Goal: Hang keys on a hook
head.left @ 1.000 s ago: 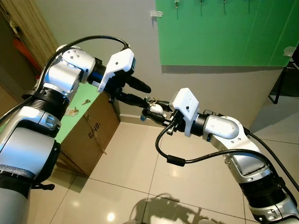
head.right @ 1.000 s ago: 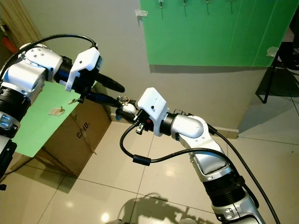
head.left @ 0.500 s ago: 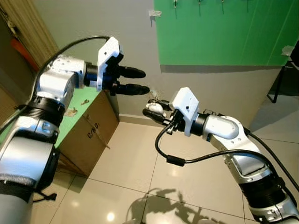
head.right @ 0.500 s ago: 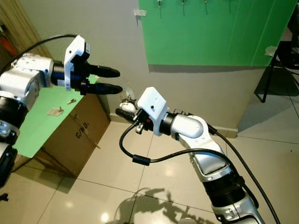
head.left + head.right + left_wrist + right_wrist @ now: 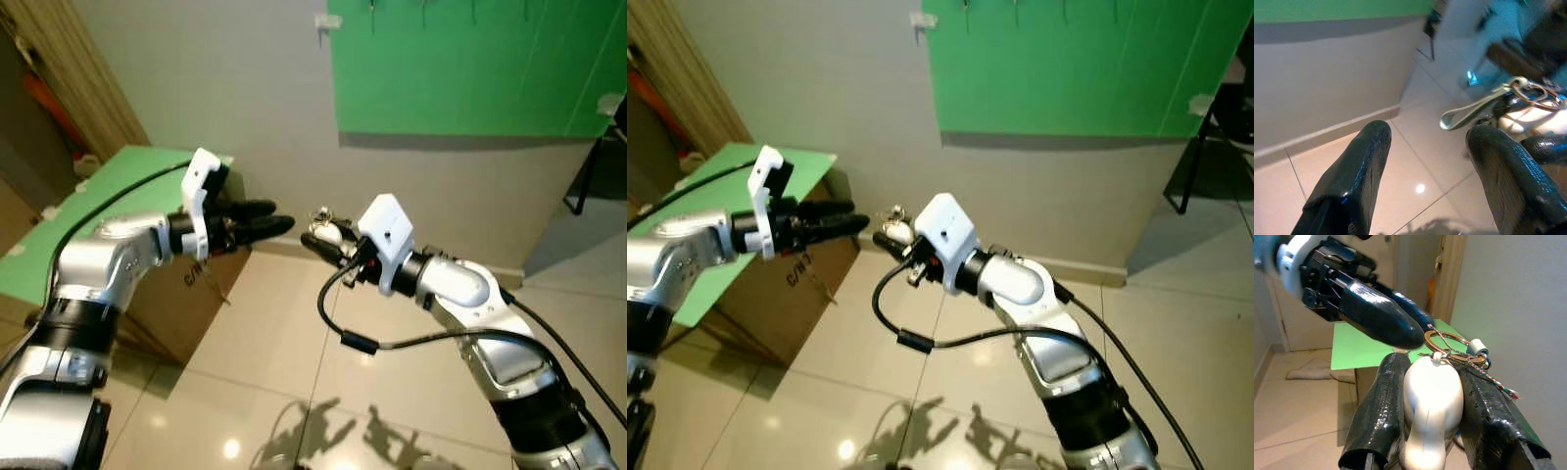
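Note:
My right gripper (image 5: pixel 319 238) is shut on the keys' white fob (image 5: pixel 1432 401), held out at mid-height before the wall. The brass key ring (image 5: pixel 1445 340) with small keys and a pale strap (image 5: pixel 1469 110) sticks out past its fingertips. My left gripper (image 5: pixel 273 216) stands open just to the left of the keys, a small gap apart, with nothing between its fingers (image 5: pixel 1359 166). The green board (image 5: pixel 470 69) with a row of metal hooks (image 5: pixel 1016 8) hangs on the wall high above both grippers.
A cardboard box (image 5: pixel 211 284) topped by a green sheet (image 5: pixel 108 186) stands against the wall at the left, beside my left arm. A wooden door frame (image 5: pixel 69 69) lies further left. Glossy tiled floor (image 5: pixel 294 392) spreads below. A dark chair leg (image 5: pixel 593 176) shows at the right.
My left gripper has stayed open and drawn back and down to the left. The keys stay in my right gripper, which has hardly moved. The camera has shifted slightly.

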Controlling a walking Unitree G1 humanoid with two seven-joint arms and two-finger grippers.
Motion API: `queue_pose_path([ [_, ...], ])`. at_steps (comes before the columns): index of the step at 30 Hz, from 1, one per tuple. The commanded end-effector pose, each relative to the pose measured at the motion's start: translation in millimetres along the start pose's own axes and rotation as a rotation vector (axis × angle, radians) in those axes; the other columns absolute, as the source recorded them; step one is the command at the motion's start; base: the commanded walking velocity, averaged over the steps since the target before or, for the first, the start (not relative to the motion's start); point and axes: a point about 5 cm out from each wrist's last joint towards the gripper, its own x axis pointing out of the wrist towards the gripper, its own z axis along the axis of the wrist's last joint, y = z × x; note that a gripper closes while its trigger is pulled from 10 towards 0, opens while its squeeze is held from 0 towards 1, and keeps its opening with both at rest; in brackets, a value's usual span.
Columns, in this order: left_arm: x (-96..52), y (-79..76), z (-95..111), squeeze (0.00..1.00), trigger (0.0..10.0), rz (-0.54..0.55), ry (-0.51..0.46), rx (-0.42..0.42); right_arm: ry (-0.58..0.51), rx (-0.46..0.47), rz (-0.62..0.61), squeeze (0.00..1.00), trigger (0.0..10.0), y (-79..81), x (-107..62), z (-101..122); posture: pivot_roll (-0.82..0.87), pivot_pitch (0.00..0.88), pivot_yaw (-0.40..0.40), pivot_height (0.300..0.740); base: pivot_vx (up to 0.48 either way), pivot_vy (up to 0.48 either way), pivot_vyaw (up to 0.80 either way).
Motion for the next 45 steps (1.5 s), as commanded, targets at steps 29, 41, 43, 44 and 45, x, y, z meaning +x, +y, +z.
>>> queue_pose_path([
  [29, -3.6, -33.9, -13.0, 0.0, 10.0, -0.098, -0.376, -0.482, -0.055, -0.028, -0.083, 0.0, 0.0, -13.6, -4.3, 5.1, -0.24, 0.037, 0.159, 0.74, 0.0, 0.0, 0.0],
  [41, 25.3, -26.7, -50.8, 0.0, 10.0, 0.077, -0.251, -0.415, -0.103, 0.049, -0.076, 0.0, 0.0, -10.7, -4.3, 8.8, -0.24, 0.033, 0.164, 0.74, 0.0, 0.0, 0.0],
  [43, 24.8, -24.4, -51.0, 0.0, 10.0, 0.105, -0.253, -0.391, -0.103, 0.05, -0.076, 0.0, 0.0, -10.1, -4.4, 8.6, -0.24, 0.034, 0.166, 0.74, 0.0, 0.0, 0.0],
  [44, 21.8, -21.0, -48.9, 0.0, 10.0, 0.128, -0.274, -0.402, -0.102, 0.052, -0.077, 0.0, 0.0, -9.5, -4.8, 7.8, -0.25, 0.035, 0.165, 0.74, 0.0, 0.0, 0.0],
  [45, 15.8, -14.6, -46.3, 0.0, 10.0, 0.184, -0.297, -0.376, -0.099, 0.054, -0.081, 0.0, 0.0, -8.9, -5.7, 6.2, -0.24, 0.035, 0.166, 0.74, 0.0, 0.0, 0.0],
])
